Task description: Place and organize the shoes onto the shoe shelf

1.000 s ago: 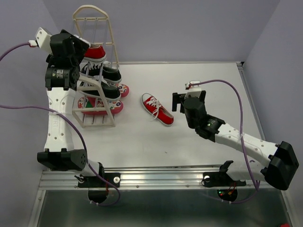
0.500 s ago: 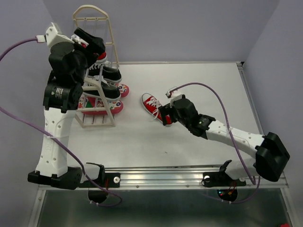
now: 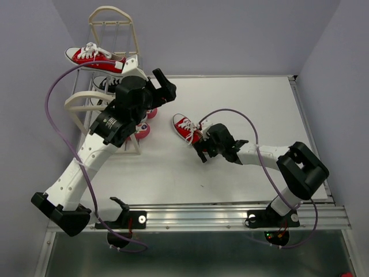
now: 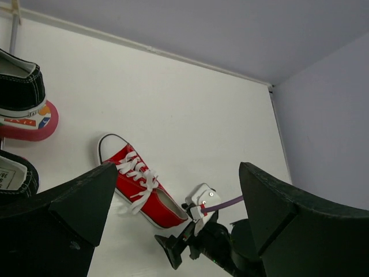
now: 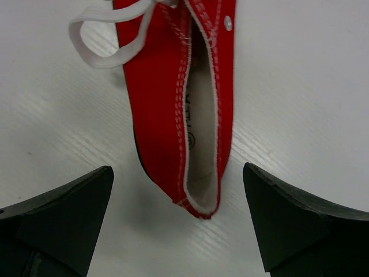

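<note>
One red sneaker (image 3: 92,56) rests on the top tier of the cream shoe shelf (image 3: 83,98). A black sneaker (image 3: 106,82) and pink flip-flops (image 3: 144,130) show on lower tiers, partly hidden by my left arm. The other red sneaker (image 3: 187,128) lies on the table. My right gripper (image 3: 199,148) is open, and the sneaker's heel (image 5: 202,115) lies between its fingers (image 5: 81,202) without touching them. My left gripper (image 3: 166,86) hangs open and empty to the right of the shelf. In the left wrist view I see the table sneaker (image 4: 141,184), a black sneaker (image 4: 20,86) and a flip-flop (image 4: 29,124).
The white table (image 3: 248,104) is bounded by purple walls at the back and sides. A metal rail (image 3: 196,216) carrying both arm bases runs along the near edge. Purple cables loop above each arm.
My left gripper swung right, away from the shelf. My right arm reached left and lowered its open jaws around the table sneaker's heel.
</note>
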Tool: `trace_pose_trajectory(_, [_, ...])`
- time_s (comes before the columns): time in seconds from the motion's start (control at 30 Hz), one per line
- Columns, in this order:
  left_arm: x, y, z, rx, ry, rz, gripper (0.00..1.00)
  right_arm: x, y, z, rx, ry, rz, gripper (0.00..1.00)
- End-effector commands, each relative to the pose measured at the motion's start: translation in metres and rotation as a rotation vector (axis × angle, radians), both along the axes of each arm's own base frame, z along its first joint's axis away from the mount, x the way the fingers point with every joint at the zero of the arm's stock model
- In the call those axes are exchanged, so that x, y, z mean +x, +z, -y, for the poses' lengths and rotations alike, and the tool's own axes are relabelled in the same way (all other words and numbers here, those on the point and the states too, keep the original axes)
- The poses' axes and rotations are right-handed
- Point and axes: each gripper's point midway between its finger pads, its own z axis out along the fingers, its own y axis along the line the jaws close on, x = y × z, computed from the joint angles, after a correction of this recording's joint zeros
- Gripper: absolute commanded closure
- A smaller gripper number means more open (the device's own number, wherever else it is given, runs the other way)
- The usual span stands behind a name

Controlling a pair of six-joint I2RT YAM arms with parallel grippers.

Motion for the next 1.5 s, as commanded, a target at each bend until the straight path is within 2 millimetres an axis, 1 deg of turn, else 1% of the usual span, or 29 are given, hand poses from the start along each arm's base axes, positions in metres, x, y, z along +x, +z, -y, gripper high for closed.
trace_pose_trajectory(0.0, [-0.004,0.017,0.006,-0.036,-0.016,0.066,0.01,0.012,0.012,-0.038,0.082,0.190,0.088,0.00])
trace_pose_trajectory(0.1, [-0.006,0.013,0.010,-0.047,-0.022,0.055,0.01,0.023,0.013,-0.046,0.100,0.194,0.130,0.02])
trace_pose_trajectory(0.13, [-0.006,0.012,0.010,-0.057,-0.014,0.048,0.01,0.026,0.013,-0.048,0.104,0.196,0.141,0.05])
trace_pose_trajectory(0.17, [-0.005,0.009,0.009,-0.066,0.008,0.041,0.01,0.028,0.012,-0.050,0.105,0.199,0.148,0.12])
trace_pose_trajectory(0.2, [-0.004,0.004,0.013,-0.085,0.010,0.027,0.01,0.032,0.014,-0.053,0.116,0.196,0.172,0.21])
trace_pose_trajectory(0.27, [-0.003,-0.005,0.020,-0.086,0.003,0.004,0.01,0.037,0.012,-0.050,0.115,0.173,0.199,0.44])
trace_pose_trajectory(0.3, [-0.003,-0.007,0.025,-0.083,-0.007,-0.002,0.01,0.040,0.015,-0.050,0.128,0.155,0.218,0.69])
trace_pose_trajectory(0.37, [0.000,-0.016,0.033,-0.072,-0.012,-0.027,0.01,0.043,0.016,-0.041,0.111,0.120,0.245,0.91])
trace_pose_trajectory(0.43, [0.000,-0.022,0.040,-0.069,-0.022,-0.041,0.01,0.043,0.025,-0.040,0.131,0.111,0.273,0.98])
trace_pose_trajectory(0.47, [0.003,-0.029,0.045,-0.057,-0.025,-0.058,0.01,0.042,0.040,-0.039,0.161,0.106,0.306,0.99])
trace_pose_trajectory(0.53, [0.005,-0.036,0.053,-0.050,-0.038,-0.077,0.01,0.037,0.053,-0.034,0.206,0.090,0.346,0.99])
trace_pose_trajectory(0.57, [0.008,-0.045,0.059,-0.043,-0.044,-0.099,0.01,0.035,0.062,-0.032,0.231,0.075,0.367,0.99])
trace_pose_trajectory(0.6, [0.008,-0.046,0.064,-0.043,-0.051,-0.103,0.01,0.030,0.078,-0.027,0.276,0.060,0.397,0.99])
trace_pose_trajectory(0.63, [0.010,-0.051,0.068,-0.039,-0.052,-0.115,0.01,0.027,0.084,-0.025,0.298,0.055,0.409,0.99])
trace_pose_trajectory(0.67, [0.015,-0.060,0.074,-0.031,-0.052,-0.138,0.01,0.024,0.103,-0.023,0.344,0.044,0.443,0.99])
trace_pose_trajectory(0.7, [0.017,-0.065,0.078,-0.025,-0.055,-0.152,0.01,0.018,0.098,-0.018,0.359,0.029,0.422,0.99])
trace_pose_trajectory(0.77, [0.024,-0.084,0.090,-0.007,-0.053,-0.203,0.01,0.013,0.099,-0.016,0.377,0.024,0.414,0.99])
trace_pose_trajectory(0.83, [0.028,-0.096,0.097,0.006,-0.057,-0.238,0.01,0.009,0.095,-0.011,0.378,0.010,0.404,0.99])
trace_pose_trajectory(0.87, [0.033,-0.114,0.103,0.035,-0.060,-0.280,0.01,0.008,0.093,-0.009,0.374,0.006,0.402,0.99])
trace_pose_trajectory(0.93, [0.038,-0.122,0.111,0.045,-0.066,-0.308,0.01,0.005,0.093,-0.005,0.405,-0.024,0.387,0.99])
trace_pose_trajectory(0.97, [0.041,-0.138,0.117,0.070,-0.072,-0.345,0.01,0.005,0.093,-0.004,0.404,-0.031,0.390,0.99])
trace_pose_trajectory(1.03, [0.043,-0.154,0.122,0.087,-0.075,-0.391,0.01,0.005,0.092,-0.004,0.401,-0.029,0.388,0.99])
trace_pose_trajectory(1.07, [0.044,-0.172,0.123,0.121,-0.062,-0.433,0.01,0.004,0.092,-0.006,0.402,-0.024,0.378,0.99])
trace_pose_trajectory(1.1, [0.045,-0.180,0.123,0.134,-0.054,-0.453,0.01,0.004,0.091,-0.006,0.402,-0.018,0.373,0.99])
trace_pose_trajectory(1.13, [0.047,-0.197,0.123,0.154,-0.036,-0.490,0.01,0.003,0.090,-0.007,0.406,-0.018,0.370,0.99])
trace_pose_trajectory(1.2, [0.047,-0.210,0.123,0.166,-0.017,-0.522,0.01,0.001,0.089,-0.008,0.407,-0.004,0.366,0.99])
trace_pose_trajectory(1.27, [0.048,-0.225,0.134,0.162,-0.057,-0.553,0.01,0.002,0.089,-0.008,0.403,-0.004,0.367,0.99])
trace_pose_trajectory(1.3, [0.048,-0.227,0.136,0.161,-0.064,-0.559,0.01,0.002,0.090,-0.008,0.405,-0.004,0.369,0.99])
trace_pose_trajectory(1.47, [0.041,-0.258,0.131,0.195,-0.041,-0.635,0.01,0.002,0.089,-0.009,0.403,-0.004,0.362,0.99])
